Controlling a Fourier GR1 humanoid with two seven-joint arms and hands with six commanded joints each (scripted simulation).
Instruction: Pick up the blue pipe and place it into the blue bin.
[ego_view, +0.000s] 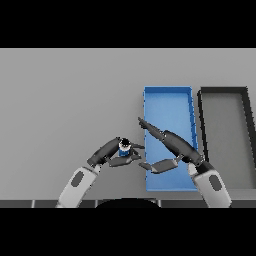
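Two bins: a shallow rectangular blue bin (168, 102) lies on the right half of the flat grey table (65, 100), with a dark grey rectangular tray (225, 92) just beside it on its right.
Right hand: the dark right hand (170, 142) hangs over the blue bin's lower part, fingers straight and spread, holding nothing; its index reaches up and left past the bin's left wall.
Left hand: the dark left hand (107, 151) sits just left of the blue bin, fingers and thumb curled round the pipe.
Blue pipe: a short blue cylindrical pipe with a dark open top (124, 147) stands roughly upright in the left hand's grasp, near the bin's left wall; whether it is off the table cannot be told.
Step in hand: judged as the handover from the left hand to the right.
Doing it well: keep the fingers closed and the pipe upright; bring the right hand in to take it from the left hand; then lift enough to clear the left wall; move rightward; release only once the pipe is inside the walls.
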